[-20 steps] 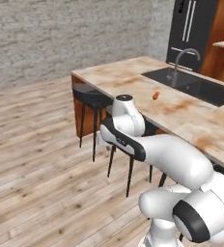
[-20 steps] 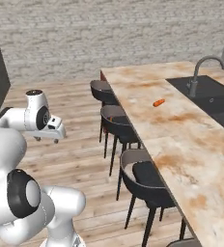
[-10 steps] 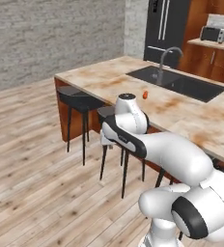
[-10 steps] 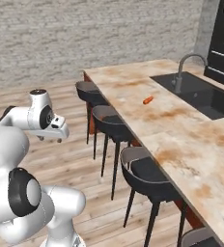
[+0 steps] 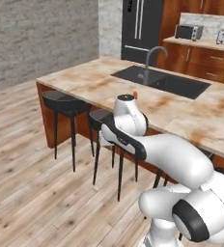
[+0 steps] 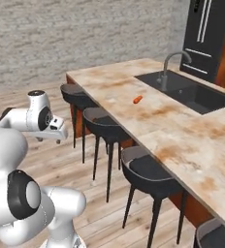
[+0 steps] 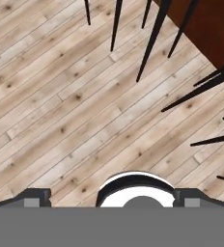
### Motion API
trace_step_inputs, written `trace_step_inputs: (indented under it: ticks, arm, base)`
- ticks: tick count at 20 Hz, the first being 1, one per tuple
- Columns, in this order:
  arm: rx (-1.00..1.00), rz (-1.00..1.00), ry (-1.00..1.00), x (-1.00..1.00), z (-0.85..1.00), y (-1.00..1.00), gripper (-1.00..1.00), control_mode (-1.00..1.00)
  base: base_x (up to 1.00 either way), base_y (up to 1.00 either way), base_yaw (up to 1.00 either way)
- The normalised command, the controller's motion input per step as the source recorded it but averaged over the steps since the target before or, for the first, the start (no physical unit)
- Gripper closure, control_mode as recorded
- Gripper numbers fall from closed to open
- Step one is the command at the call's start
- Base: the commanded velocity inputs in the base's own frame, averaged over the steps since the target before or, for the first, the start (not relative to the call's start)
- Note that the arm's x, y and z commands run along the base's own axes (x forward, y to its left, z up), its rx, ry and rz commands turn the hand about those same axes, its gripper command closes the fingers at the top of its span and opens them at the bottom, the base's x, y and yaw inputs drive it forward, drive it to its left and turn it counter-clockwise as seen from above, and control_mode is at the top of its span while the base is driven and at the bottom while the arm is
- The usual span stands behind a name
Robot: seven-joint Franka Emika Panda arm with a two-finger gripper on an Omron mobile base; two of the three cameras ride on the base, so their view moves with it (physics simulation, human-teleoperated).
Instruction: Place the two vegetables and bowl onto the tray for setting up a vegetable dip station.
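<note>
Beside the stools (image 6: 104,121), hand (image 6: 56,131) spread apart over bare floor (image 7: 75,106), carrot (image 6: 137,100) mid-counter (image 6: 182,140)

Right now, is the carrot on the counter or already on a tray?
On the counter. The carrot lies flat on the bare island counter near the sink, untouched.

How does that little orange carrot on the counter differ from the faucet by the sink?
The carrot is orange; the faucet is grey metal. The carrot lies flat on the bare counter; the faucet stands upright and arches over the sink. The carrot is much the smaller of the two. Both sit on the same island counter.
</note>
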Motion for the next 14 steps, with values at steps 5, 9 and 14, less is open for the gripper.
trace_step_inputs:
  ticks: [5, 9, 14]
  arm:
    - [0.0, 0.0, 0.0, 0.0, 0.0, 0.0, -1.0, 1.0]
    - [0.0, 0.0, 0.0, 0.0, 0.0, 0.0, -1.0, 1.0]
    - [0.0, 0.0, 0.0, 0.0, 0.0, 0.0, -1.0, 1.0]
  base:
    - [0.29, 0.39, -0.45]
    - [0.24, 0.39, -0.48]
    - [0.19, 0.39, -0.49]
